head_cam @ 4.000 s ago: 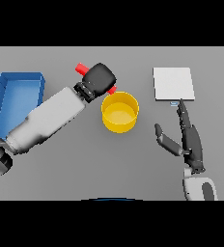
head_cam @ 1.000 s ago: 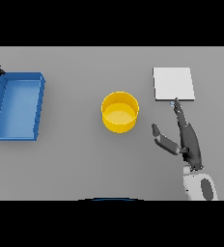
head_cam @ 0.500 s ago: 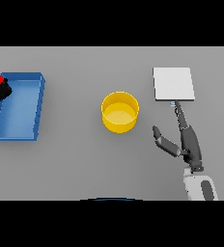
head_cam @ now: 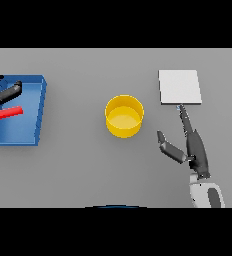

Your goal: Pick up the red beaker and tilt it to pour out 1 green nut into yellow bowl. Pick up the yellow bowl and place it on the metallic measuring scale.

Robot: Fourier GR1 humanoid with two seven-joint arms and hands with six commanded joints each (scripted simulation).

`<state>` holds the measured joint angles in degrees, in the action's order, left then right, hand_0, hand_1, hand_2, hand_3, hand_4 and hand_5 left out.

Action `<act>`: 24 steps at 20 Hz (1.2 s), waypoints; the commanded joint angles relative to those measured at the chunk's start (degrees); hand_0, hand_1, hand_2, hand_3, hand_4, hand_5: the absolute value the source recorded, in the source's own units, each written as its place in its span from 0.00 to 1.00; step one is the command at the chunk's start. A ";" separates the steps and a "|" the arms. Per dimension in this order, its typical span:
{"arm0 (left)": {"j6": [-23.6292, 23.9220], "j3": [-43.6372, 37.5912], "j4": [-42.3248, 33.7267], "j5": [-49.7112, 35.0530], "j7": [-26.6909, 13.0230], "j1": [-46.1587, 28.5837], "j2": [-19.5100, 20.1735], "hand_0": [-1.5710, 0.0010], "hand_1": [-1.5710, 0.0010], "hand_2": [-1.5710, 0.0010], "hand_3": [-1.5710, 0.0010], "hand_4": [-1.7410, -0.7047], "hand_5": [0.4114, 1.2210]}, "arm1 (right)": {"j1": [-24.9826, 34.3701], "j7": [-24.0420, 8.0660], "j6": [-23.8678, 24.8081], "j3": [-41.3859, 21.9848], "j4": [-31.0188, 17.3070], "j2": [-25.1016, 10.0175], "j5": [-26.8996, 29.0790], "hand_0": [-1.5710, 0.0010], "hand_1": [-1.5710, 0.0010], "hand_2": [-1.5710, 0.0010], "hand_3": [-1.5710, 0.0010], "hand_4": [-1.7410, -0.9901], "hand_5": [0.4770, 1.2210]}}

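At the far left edge of the worktop (head_cam: 78, 165), the left hand (head_cam: 3, 92) shows only as dark fingers over the blue tray (head_cam: 38, 107), and the red beaker (head_cam: 5, 114) lies tilted across the tray just below them; whether the fingers grip it I cannot tell. Near the middle stands the yellow bowl (head_cam: 124, 116). To its right, the right hand (head_cam: 190, 145) rests with fingers straight and wide, fingertips just below the scale (head_cam: 180, 86).

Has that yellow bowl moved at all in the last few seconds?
No. The yellow bowl sits at the same spot on the table, midway between the blue tray and the scale, just as in the earlier pictures.
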<state>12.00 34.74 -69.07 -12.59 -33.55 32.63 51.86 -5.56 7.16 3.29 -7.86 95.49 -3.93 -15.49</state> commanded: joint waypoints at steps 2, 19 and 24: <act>0.60 -0.67 0.93 0.09 1.24 1.06 -0.56 0.90 0.92 0.92 0.92 0.91 0.33 | -0.15 -0.65 -0.05 -0.37 0.43 0.44 -0.04 1.00 1.00 1.00 1.00 0.74 0.25; 2.75 -1.52 2.14 -0.21 4.91 1.10 -2.20 1.00 1.00 1.00 1.00 0.91 0.37 | 19.88 -5.11 -12.88 -11.38 -5.24 -15.16 -18.60 1.00 1.00 1.00 1.00 0.62 0.26; 2.87 -1.23 1.57 -0.10 5.44 0.89 -2.28 1.00 1.00 1.00 1.00 0.91 0.38 | 27.94 -2.30 -17.64 -16.61 -10.69 -17.48 -23.69 1.00 1.00 1.00 1.00 0.63 0.24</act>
<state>14.88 33.51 -67.50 -12.68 -28.06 33.54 49.57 22.40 4.79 -14.33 -24.47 84.81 -21.38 -39.18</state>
